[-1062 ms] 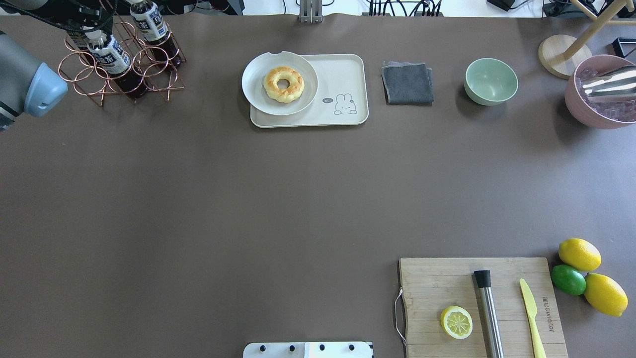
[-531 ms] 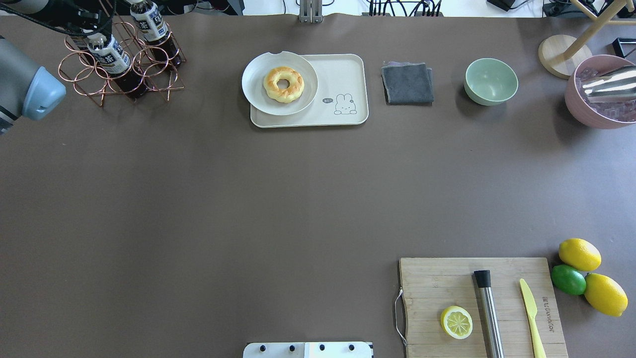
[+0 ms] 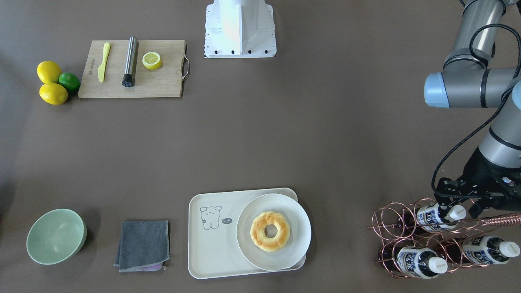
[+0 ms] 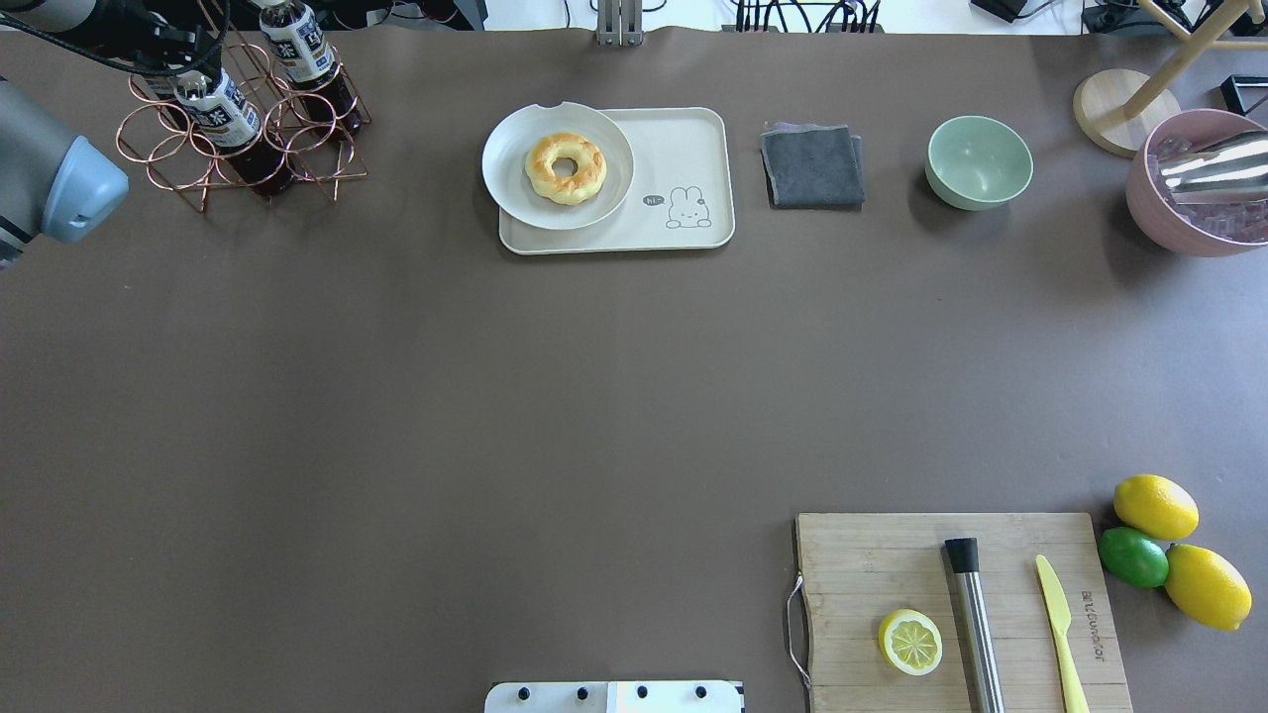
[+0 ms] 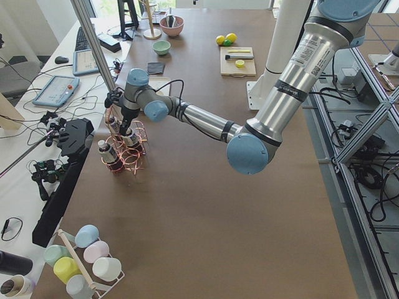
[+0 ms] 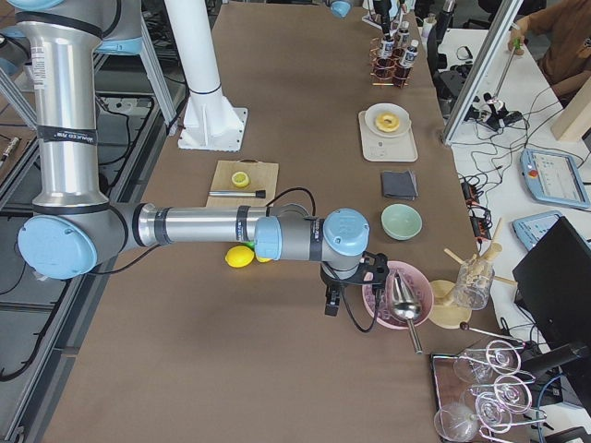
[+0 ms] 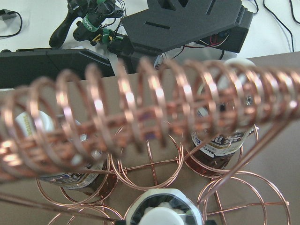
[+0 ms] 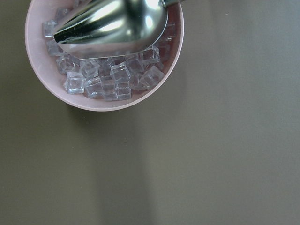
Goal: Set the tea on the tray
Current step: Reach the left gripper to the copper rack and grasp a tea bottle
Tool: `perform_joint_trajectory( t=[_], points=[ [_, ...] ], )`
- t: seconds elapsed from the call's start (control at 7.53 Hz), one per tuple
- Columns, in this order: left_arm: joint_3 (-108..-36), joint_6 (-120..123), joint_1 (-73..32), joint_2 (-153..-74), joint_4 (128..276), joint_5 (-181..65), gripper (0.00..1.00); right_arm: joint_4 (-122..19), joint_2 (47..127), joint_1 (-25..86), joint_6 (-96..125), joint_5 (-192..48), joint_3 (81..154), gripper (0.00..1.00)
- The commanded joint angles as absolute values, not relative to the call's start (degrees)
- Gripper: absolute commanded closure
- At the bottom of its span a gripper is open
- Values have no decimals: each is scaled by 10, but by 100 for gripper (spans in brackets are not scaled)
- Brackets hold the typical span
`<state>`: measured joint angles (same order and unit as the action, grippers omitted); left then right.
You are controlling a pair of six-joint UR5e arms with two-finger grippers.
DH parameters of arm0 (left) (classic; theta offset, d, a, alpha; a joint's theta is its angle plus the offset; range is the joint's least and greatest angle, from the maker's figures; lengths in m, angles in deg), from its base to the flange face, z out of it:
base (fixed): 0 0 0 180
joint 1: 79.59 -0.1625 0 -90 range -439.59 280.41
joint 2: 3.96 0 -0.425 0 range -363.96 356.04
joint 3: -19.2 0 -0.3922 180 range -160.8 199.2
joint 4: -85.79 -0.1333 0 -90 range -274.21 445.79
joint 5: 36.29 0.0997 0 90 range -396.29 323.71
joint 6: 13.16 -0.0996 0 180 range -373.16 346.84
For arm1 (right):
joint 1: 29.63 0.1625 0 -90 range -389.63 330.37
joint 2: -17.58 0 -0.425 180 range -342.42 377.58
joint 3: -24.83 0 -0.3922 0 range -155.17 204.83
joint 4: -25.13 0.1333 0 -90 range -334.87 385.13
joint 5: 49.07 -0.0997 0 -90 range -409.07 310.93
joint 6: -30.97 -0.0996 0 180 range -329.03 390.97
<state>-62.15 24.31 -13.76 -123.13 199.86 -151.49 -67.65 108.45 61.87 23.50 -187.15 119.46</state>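
One bottle (image 3: 432, 215) pokes its cap between our left gripper (image 3: 459, 206) jaws, clamped or not we cannot tell; next, draw it from the rack (image 3: 500, 221).

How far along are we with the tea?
Done: nothing; the tray holds only the plate and doughnut. In hand: the left hand sits at the cap of one tea in the copper rack, grip unclear. Left: pull it out, carry it, set it on the tray.

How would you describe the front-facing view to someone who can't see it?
The robot's left tool is at the white cap of a clear bottle of brown tea in a copper wire rack; a cream rectangular tray lies apart.
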Motion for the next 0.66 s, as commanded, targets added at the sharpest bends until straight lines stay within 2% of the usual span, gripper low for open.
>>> perform_joint_trajectory(
  t=[0.0, 0.13, 0.27, 0.53],
  points=[
    [-622, 241, -133, -1232, 1997, -1518, 77, -676, 1084, 619, 235, -1871, 1196, 0],
    [-622, 240, -126, -1232, 1997, -1518, 91, -677, 1084, 619, 235, -1871, 1196, 0],
    [-622, 239, -120, -1233, 1995, -1518, 100, -677, 1084, 619, 236, -1871, 1196, 0],
    [-623, 239, -93, -1237, 1991, -1559, 100, -677, 1085, 620, 236, -1872, 1198, 0]
  ],
)
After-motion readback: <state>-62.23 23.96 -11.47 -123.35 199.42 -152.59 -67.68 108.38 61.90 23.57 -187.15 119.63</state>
